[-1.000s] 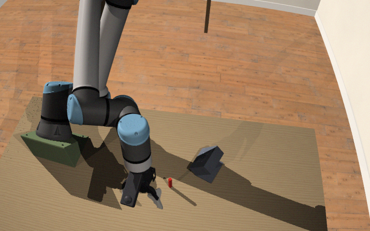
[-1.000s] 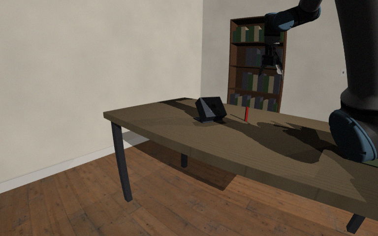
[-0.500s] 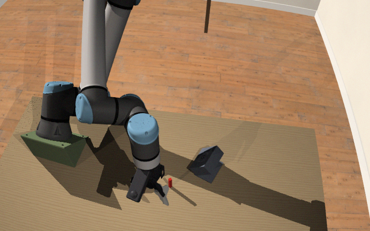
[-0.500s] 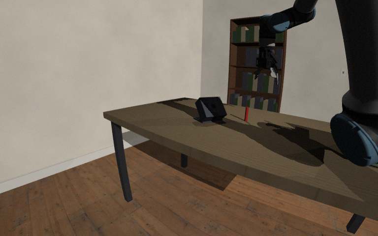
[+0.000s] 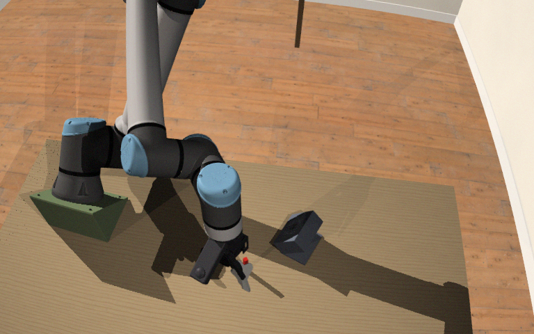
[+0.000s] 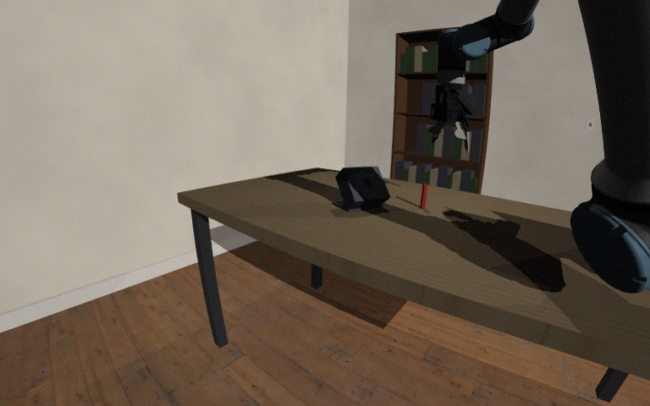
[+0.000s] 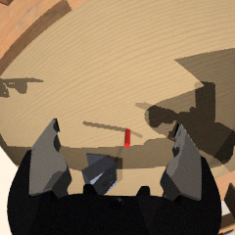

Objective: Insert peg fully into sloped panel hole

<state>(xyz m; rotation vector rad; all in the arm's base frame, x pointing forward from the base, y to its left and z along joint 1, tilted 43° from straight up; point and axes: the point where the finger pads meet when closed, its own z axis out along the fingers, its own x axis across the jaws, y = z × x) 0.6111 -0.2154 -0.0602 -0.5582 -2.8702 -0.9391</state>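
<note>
A thin red peg [image 5: 245, 260] stands upright on the wooden table; it also shows in the exterior view [image 6: 423, 196] and in the wrist view [image 7: 127, 137]. A dark block with a sloped panel [image 5: 297, 235] sits on the table beside it, a small square hole [image 6: 366, 182] in its face; part of the block shows in the wrist view [image 7: 100, 170]. My gripper [image 6: 448, 129] hangs well above the table, almost over the peg, and it also shows in the top view [image 5: 236, 267]. Its fingers are wide open and empty, and the peg lies between them in the wrist view.
The arm's base stands on a green mount [image 5: 81, 212] at the table's left end. A bookshelf [image 6: 441, 110] stands behind the table against the wall. The arm casts long dark shadows across the table top.
</note>
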